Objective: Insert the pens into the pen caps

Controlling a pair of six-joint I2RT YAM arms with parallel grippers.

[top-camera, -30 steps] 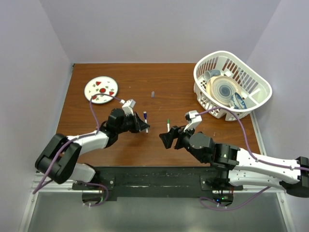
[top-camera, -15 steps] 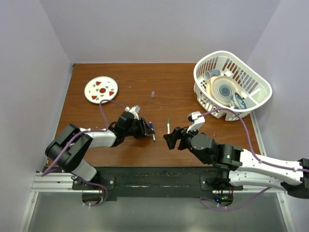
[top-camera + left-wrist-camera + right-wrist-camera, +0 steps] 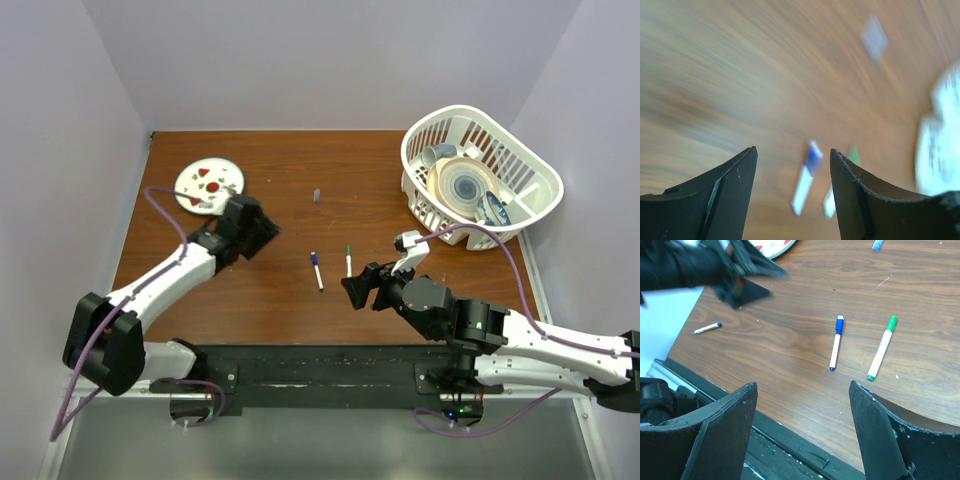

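Two white pens lie side by side mid-table. One has a blue cap on its far end (image 3: 316,271) (image 3: 836,342) (image 3: 807,177); the other has a green cap (image 3: 348,261) (image 3: 881,347) (image 3: 840,185). A third small white pen (image 3: 707,328) lies near the front left edge, seen only in the right wrist view. A loose dark cap (image 3: 316,195) (image 3: 878,245) (image 3: 874,39) sits farther back. My left gripper (image 3: 262,233) (image 3: 792,151) is open and empty, up left of the pens. My right gripper (image 3: 352,290) (image 3: 803,385) is open and empty, just in front of the green pen.
A round plate (image 3: 210,186) (image 3: 772,247) with red spots sits at the back left, close behind the left gripper. A white basket (image 3: 520,215) of dishes stands at the back right. The black front rail (image 3: 790,450) runs under the right gripper.
My left gripper opened and let go of the blue-capped pen, which now lies on the table. The left arm then pulled back left toward the plate. The right gripper barely moved.
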